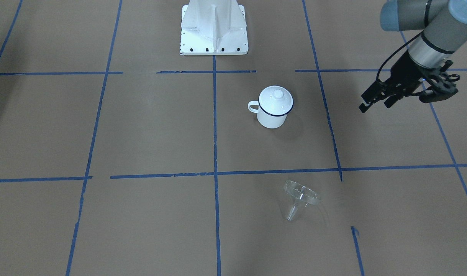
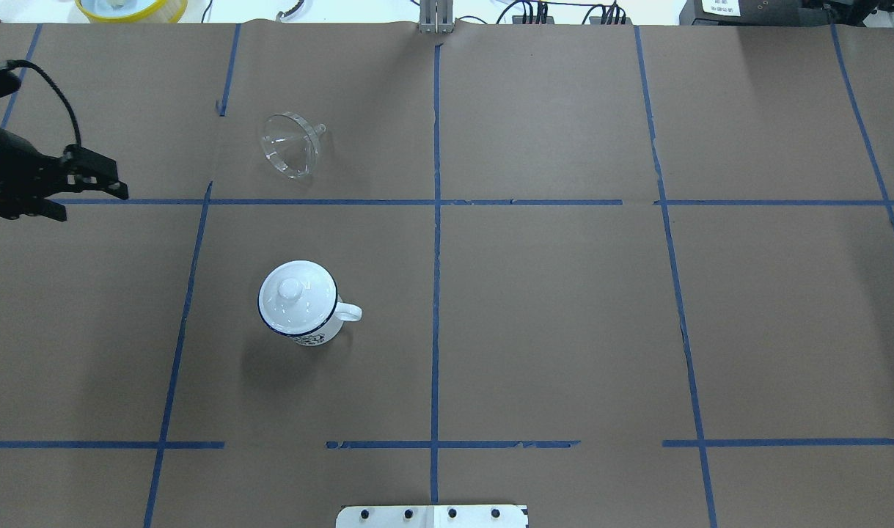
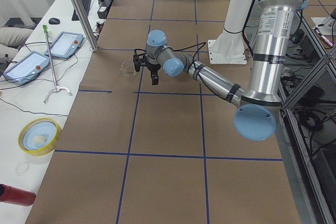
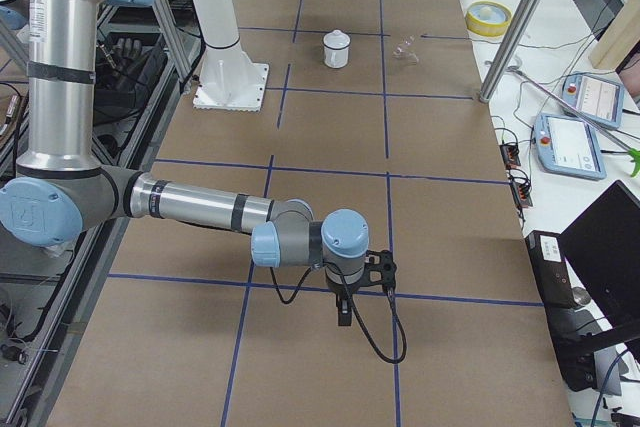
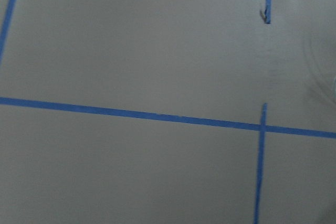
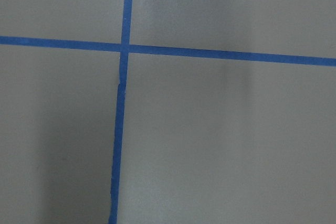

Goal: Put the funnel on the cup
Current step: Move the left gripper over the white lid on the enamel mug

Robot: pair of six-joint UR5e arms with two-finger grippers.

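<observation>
The clear funnel (image 1: 300, 197) lies on its side on the brown paper, spout toward my right; it also shows in the overhead view (image 2: 292, 143). The white mug with a blue rim (image 1: 272, 117) stands upright (image 2: 303, 323), with a white domed lid (image 1: 276, 96) on top. My left gripper (image 2: 93, 205) hovers open and empty, off to the side of both and apart from them (image 1: 375, 106). My right gripper (image 4: 345, 307) shows only in the exterior right view, far from both; it is open.
The white robot base (image 1: 214, 30) stands behind the mug. Blue tape lines grid the paper. A yellow bowl (image 2: 131, 7) and cables lie beyond the far edge. Tablets (image 3: 65, 43) and a metal post (image 3: 79, 9) stand on the operators' side.
</observation>
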